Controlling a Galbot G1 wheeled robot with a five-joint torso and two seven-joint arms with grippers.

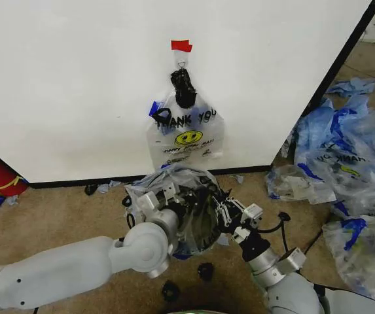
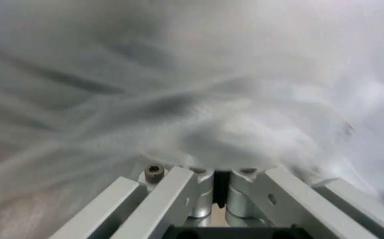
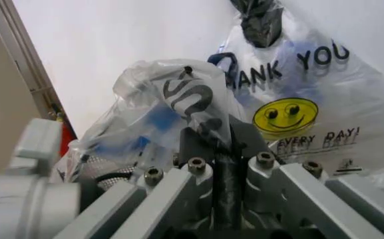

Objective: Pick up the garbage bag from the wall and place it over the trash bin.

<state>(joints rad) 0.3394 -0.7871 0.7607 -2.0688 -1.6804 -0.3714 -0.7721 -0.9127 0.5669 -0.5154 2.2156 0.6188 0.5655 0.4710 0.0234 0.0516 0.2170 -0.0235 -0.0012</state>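
Thin clear plastic: the garbage bag [image 1: 174, 180], blue-trimmed with black lettering, lay draped over the trash bin [image 1: 197, 222] on the floor, bunched between the two grippers and directly ahead of both.
Left gripper [image 1: 164, 196]: at the bin's left rim, fingers closed down to a narrow slit on a fold of the bag film [image 2: 231, 144], as the left wrist view showed.
Right gripper [image 1: 223, 212]: at the bin's right rim; its fingers [image 3: 228, 164] stood together with bag film pinched at the tips, as best the right wrist view showed.
Trash bin: black wire mesh, mostly covered by the bag, its dark interior open between the grippers.
Step in hand: judged as the placing stage, with the bag lifted over the mouth and being spread around the rim.
Next move calls for: stretching the film evenly outward and down over the mesh edge without tearing it, then letting go.
Wall [image 1: 76, 78]: plain white panel beyond the grippers, black edge at right, with a red tape strip [image 1: 181, 46] above a small hook.
Bundle [image 1: 186, 134]: flat "THANK YOU" smiley bags tied with a black knot, hanging from the hook above the bin.
Floor [image 1: 56, 219]: tan carpet, small black scraps near the robot.
Heap [image 1: 344, 163]: blue-and-clear bags well to the right gripper's right.
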